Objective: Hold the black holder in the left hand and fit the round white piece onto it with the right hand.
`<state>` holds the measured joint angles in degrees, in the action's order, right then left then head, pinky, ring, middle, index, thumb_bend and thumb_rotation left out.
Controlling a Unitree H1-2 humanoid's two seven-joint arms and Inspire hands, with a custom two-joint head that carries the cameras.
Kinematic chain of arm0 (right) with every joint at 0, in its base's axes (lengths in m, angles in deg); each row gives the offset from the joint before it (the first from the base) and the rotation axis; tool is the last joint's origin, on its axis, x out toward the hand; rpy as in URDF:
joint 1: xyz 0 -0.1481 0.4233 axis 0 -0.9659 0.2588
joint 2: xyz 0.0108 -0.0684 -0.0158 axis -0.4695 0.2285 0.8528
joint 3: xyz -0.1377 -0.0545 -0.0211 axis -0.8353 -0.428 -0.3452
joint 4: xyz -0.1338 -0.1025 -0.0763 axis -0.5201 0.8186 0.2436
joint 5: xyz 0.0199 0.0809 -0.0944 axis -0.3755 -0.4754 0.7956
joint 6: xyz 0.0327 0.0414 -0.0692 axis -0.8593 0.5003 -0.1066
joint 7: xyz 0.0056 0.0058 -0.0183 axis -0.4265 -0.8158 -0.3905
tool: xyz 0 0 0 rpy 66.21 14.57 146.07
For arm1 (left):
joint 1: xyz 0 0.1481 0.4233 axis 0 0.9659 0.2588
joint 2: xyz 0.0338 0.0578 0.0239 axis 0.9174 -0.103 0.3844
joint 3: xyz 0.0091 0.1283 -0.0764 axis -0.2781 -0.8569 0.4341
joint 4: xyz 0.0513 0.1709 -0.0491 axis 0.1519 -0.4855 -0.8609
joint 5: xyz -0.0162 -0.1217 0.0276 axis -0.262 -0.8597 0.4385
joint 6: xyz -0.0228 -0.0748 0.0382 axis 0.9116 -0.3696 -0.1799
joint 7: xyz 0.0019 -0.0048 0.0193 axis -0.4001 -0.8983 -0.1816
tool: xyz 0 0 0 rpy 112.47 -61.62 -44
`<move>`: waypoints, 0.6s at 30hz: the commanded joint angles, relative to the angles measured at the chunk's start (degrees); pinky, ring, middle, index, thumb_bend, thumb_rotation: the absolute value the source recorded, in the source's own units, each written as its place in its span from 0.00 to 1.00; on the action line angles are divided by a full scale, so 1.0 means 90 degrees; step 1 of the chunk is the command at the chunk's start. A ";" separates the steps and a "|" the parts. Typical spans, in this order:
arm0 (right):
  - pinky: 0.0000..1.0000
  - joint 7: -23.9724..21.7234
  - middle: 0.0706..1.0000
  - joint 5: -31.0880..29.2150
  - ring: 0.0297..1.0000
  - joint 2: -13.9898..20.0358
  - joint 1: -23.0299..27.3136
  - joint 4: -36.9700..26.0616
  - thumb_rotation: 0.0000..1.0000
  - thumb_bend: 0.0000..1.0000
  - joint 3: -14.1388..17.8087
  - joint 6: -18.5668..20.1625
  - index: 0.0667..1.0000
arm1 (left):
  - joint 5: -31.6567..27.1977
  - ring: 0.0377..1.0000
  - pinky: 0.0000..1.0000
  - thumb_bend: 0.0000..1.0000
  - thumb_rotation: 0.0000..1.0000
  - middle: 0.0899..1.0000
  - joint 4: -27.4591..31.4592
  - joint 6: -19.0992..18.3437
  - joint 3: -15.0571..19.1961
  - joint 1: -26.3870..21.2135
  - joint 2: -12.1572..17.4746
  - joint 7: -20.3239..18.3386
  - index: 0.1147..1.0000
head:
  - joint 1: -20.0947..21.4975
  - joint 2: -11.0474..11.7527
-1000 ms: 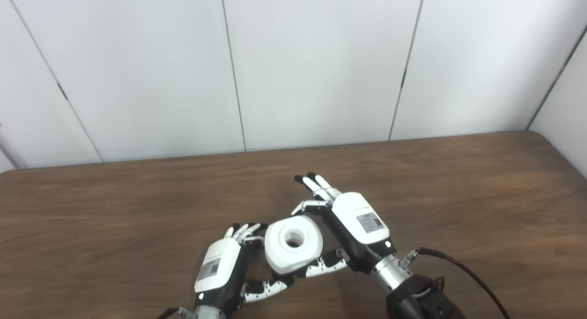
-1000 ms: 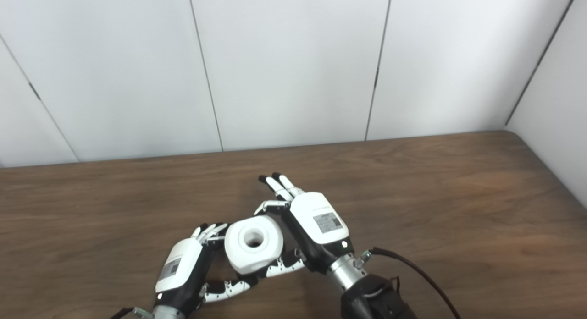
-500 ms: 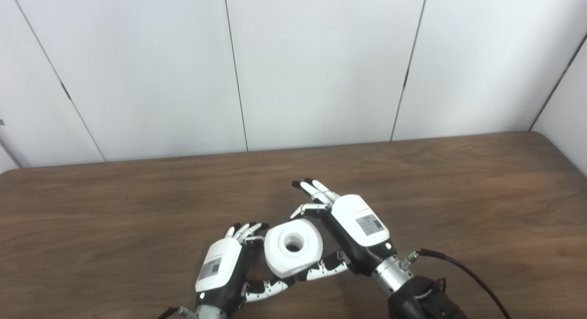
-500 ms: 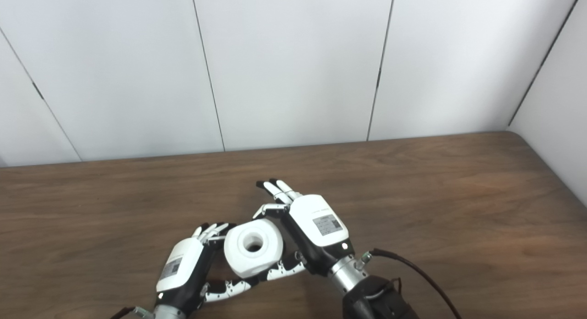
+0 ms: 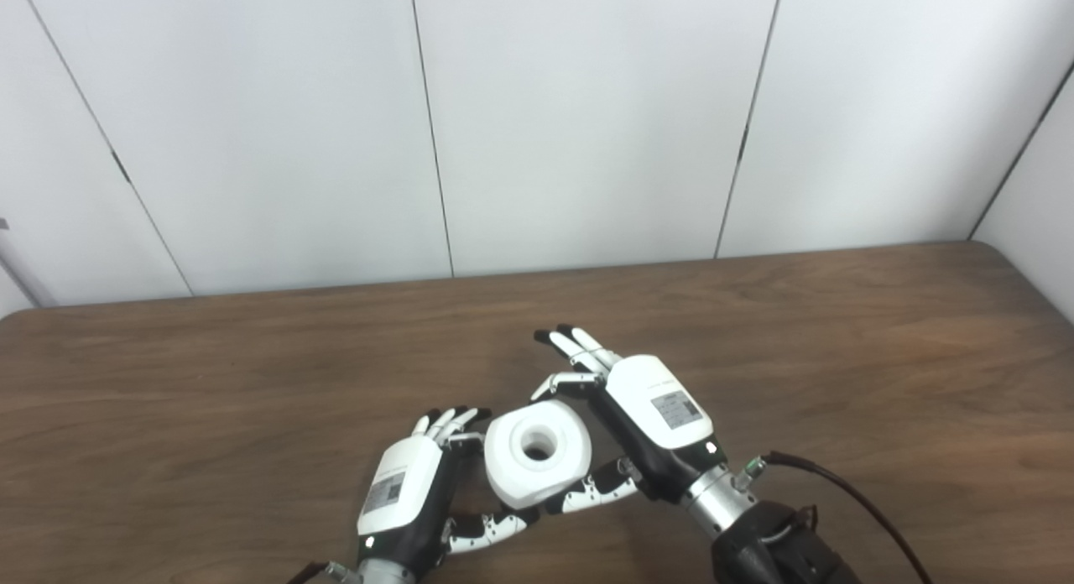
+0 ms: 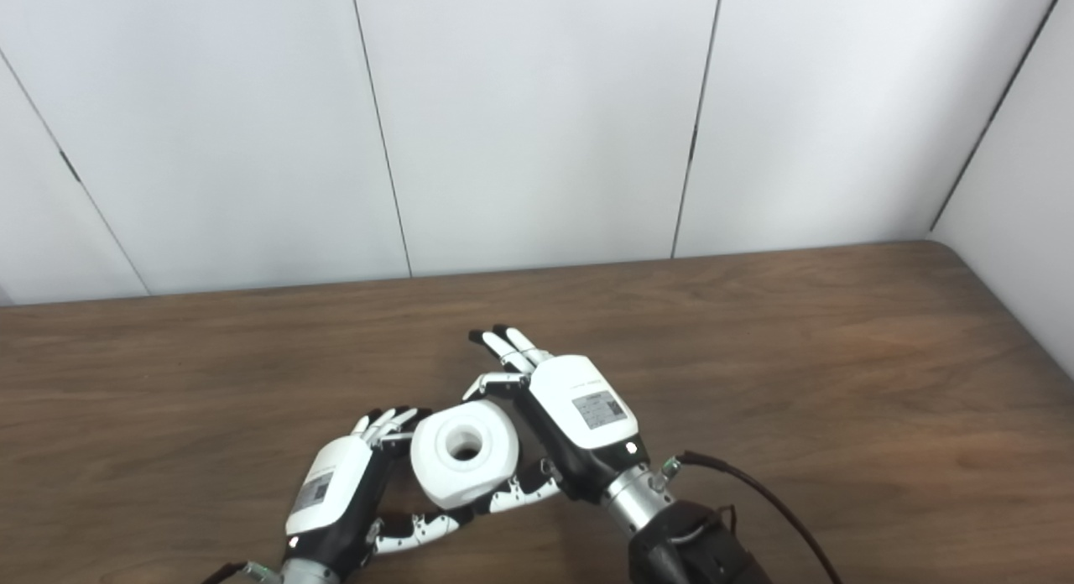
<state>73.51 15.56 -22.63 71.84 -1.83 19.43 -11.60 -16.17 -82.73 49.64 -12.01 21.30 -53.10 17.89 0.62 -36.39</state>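
Note:
The round white piece point(image 5: 537, 455), a thick ring with a centre hole, sits low over the table between my two hands. My right hand point(image 5: 653, 408) pinches it: one curled finger rests on its far rim, the thumb point(image 5: 592, 492) lies under its near side, and the other fingers point away. My left hand point(image 5: 406, 490) is against the piece's left side, its fingers point(image 5: 450, 419) up beside the piece and its thumb point(image 5: 487, 525) curled beneath. The black holder is hidden under the white piece and the left palm. Only darkness shows in the hole.
The brown wooden table point(image 5: 839, 357) stretches wide on both sides, with its right corner at the wall. White wall panels point(image 5: 587, 122) stand right behind the far edge. A dark cable point(image 5: 839, 492) trails from my right wrist over the table.
The camera has shifted a little. The right hand and the white piece have sunk slightly toward the left hand. In the last half second nothing has visibly moved.

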 commanded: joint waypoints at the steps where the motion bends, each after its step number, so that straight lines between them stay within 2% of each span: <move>1: 0.85 -0.0259 0.95 0.0108 0.98 0.0134 0.0108 -0.0033 0.14 0.51 0.0116 0.0196 0.44 | 0.0047 0.93 1.00 0.51 0.05 0.88 0.0273 0.0067 -0.0044 -0.0062 -0.0063 0.0012 0.41 | 0.0016 -0.0001; 9: 0.88 -0.0267 0.95 0.0118 0.98 0.0162 0.0144 0.0040 0.14 0.50 0.0205 0.0187 0.44 | 0.0049 0.94 1.00 0.52 0.05 0.87 0.0322 0.0026 -0.0034 -0.0037 -0.0084 -0.0018 0.41 | 0.0029 0.0028; 18: 0.86 -0.0146 0.94 0.0149 0.97 0.0197 0.0169 0.0106 0.14 0.51 0.0225 0.0146 0.44 | 0.0057 0.94 1.00 0.51 0.05 0.88 0.0312 0.0057 -0.0033 -0.0051 -0.0060 -0.0029 0.41 | 0.0012 0.0001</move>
<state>71.79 16.01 -21.53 72.57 -1.27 20.95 -9.85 -16.20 -82.13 49.51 -12.13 21.61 -53.35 17.41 0.70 -36.30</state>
